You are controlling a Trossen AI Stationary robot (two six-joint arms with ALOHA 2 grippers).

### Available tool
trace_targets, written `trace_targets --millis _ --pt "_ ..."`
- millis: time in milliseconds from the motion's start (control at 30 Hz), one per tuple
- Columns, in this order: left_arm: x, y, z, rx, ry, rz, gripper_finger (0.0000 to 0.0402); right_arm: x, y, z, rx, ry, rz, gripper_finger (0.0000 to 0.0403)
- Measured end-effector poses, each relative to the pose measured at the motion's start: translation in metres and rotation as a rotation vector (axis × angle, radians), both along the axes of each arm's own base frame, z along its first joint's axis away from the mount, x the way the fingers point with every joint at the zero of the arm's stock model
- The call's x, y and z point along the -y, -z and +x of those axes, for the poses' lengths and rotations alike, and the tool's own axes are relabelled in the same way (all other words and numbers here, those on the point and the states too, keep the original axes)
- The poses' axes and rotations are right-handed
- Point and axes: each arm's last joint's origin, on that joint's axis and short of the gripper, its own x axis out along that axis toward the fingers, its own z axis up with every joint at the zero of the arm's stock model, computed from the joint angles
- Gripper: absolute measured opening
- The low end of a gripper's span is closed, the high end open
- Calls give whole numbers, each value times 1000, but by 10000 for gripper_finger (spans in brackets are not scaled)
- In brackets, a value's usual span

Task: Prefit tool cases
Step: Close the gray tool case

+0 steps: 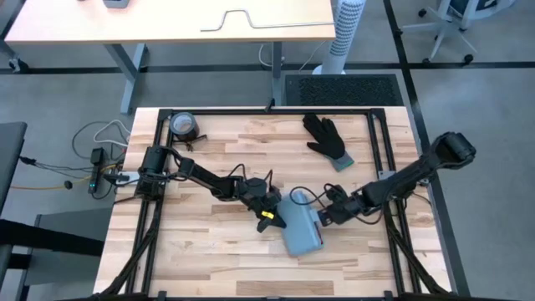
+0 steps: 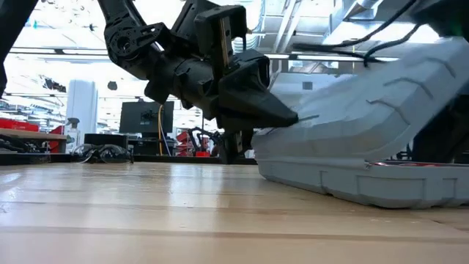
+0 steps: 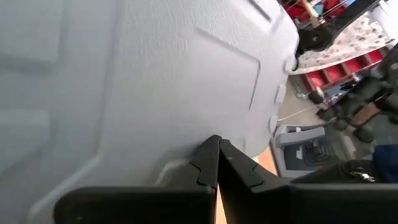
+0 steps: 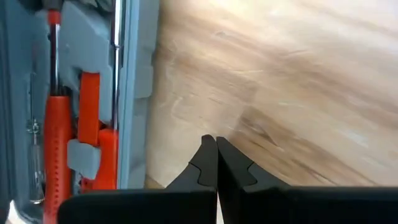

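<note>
Tool case [image 1: 303,230], half-open, lies lower centre of the high view, its lid propped up. Left gripper [image 1: 269,219] and right gripper [image 1: 328,214] flank it, fingers clenched on nothing. Rigid, light, smooth plastic; best pressed at the lid's edge.

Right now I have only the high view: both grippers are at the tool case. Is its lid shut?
Observer: No. The low view shows the tool case with its lid raised at a slant.
Operator: And the left gripper?
Observer: The left gripper is shut, with its tip touching the lid's outside.
Operator: Anything inside?
Observer: The right wrist view shows red-handled tools in grey recesses. The right gripper is shut and empty.
</note>
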Motion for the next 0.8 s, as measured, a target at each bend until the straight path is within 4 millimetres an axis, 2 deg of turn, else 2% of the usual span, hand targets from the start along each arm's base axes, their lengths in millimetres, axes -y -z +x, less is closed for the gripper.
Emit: trace_targets --millis 267,500,600,700,800 --pt "-5 6 -2 -61 -47 32 0 0 -27 -15 104 27 -32 0" --pt "-5 1 -5 -79 -36 46 0 -2 -32 -4 219 11 -25 0" --pt "0 -14 -13 -99 -33 99 0 -5 -32 2 262 -5 -16 0" --pt "10 -33 -27 -132 -30 201 0 -13 -32 2 229 -12 -13 0" --pt "19 -25 -46 -195 -34 263 0 -21 -35 -1 192 -28 -8 0"
